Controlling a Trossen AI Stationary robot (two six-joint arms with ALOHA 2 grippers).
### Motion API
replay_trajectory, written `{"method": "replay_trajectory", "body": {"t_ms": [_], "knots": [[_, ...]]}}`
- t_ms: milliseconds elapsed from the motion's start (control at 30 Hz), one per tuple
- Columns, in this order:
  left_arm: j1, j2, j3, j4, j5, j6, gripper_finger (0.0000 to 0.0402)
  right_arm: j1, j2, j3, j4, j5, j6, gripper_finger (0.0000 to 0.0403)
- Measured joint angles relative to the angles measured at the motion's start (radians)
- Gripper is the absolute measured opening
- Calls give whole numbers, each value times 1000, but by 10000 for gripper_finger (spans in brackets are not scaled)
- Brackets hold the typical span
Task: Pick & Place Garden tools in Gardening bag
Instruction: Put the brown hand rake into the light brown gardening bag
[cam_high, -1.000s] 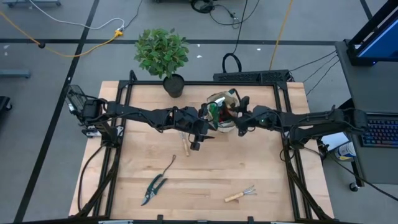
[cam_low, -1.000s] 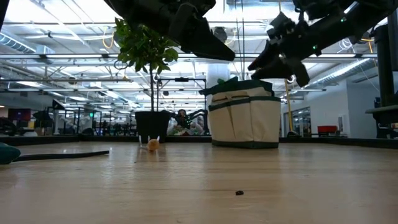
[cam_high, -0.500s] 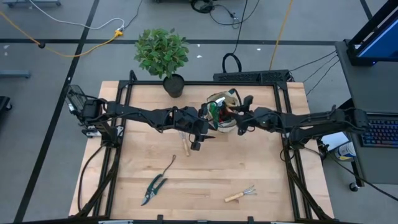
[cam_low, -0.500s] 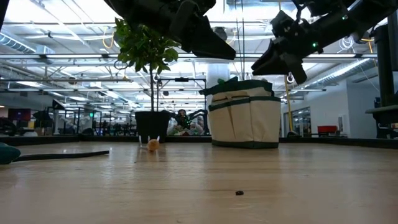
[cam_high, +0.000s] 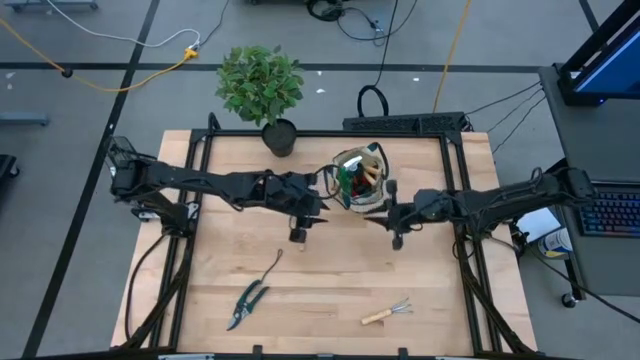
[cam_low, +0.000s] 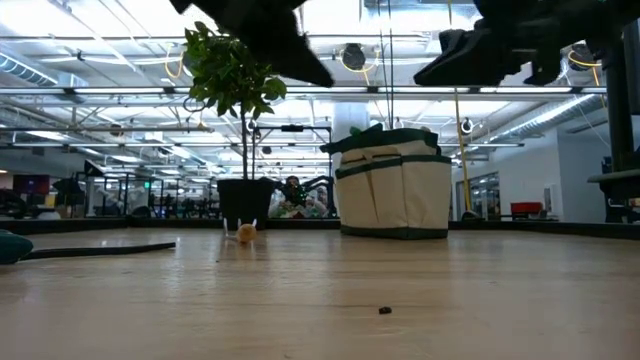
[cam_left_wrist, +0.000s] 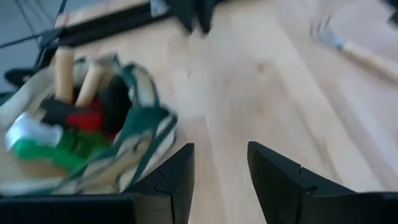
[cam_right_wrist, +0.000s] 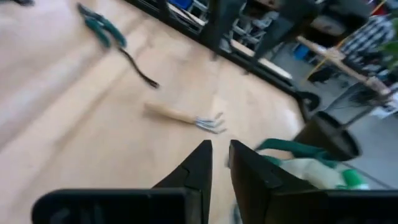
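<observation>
Beige canvas gardening bag (cam_high: 360, 182) with green trim sits far-centre on the surface, already stuffed with tools; left pincer (cam_high: 298, 233) and right pincer (cam_high: 396, 240) hover beside it, both released, likely between pickups.

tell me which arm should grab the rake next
Right, probably. The rake lies at the table's front right, nearer the right gripper, whose jaws hold nothing. The left gripper hangs farther off.
</observation>
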Motion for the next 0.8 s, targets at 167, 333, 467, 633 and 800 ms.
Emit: {"method": "replay_trajectory", "body": {"t_ms": [167, 333, 467, 633, 800], "knots": [[-14, -26, 0, -177, -33, 82, 154, 61, 7, 0, -12, 0, 62, 73], [-26, 8, 0, -288, -36, 83, 154, 102, 45, 0, -11, 2, 122, 115], [-43, 64, -1, -322, -36, 113, 154, 113, 75, 0, -7, 3, 159, 139], [-64, 144, -2, -359, -36, 155, 154, 117, 80, 0, 9, 4, 163, 149], [-78, 199, -2, -340, -45, 195, 154, 117, 79, 0, 31, 4, 163, 145]]}}
